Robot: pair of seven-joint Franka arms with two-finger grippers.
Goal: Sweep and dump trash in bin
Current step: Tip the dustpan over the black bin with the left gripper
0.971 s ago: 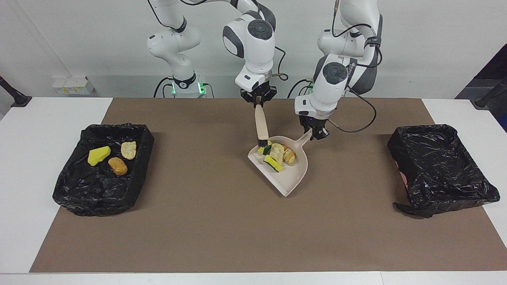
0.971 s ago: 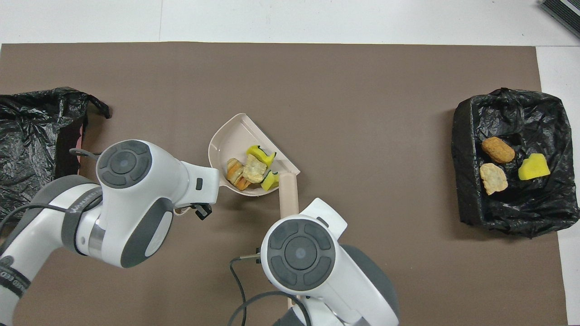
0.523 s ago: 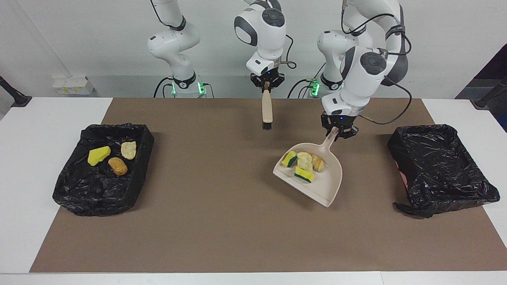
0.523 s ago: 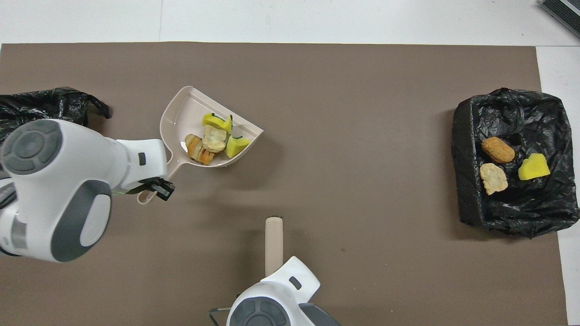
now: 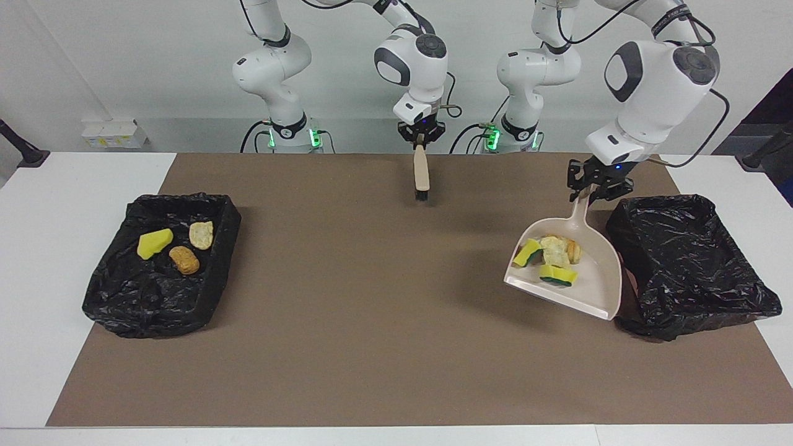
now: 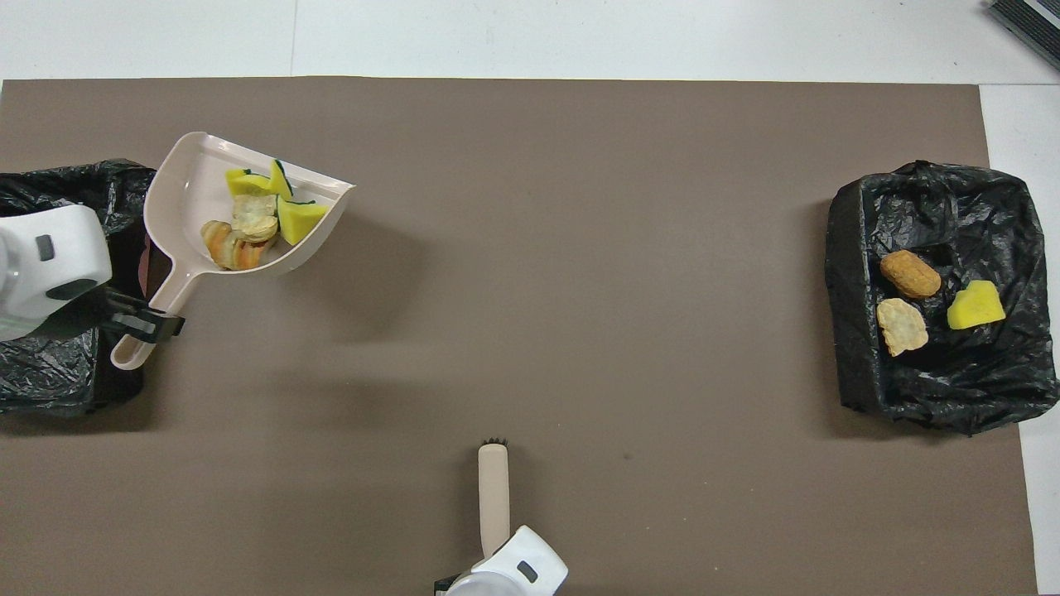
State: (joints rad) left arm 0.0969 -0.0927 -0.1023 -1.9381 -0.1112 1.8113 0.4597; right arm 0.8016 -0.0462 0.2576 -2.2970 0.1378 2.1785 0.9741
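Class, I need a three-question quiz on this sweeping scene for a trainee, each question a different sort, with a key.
1. True or false: the left hand holds the dustpan by its handle, raised beside the bin at the left arm's end of the table.
2. How many pieces lie in the other bin?
A. none
B. three
C. seven
3. Fill in: the right hand holds the ____, bristles pointing down.

Key:
1. True; its load of scraps is still in the pan.
2. B
3. brush
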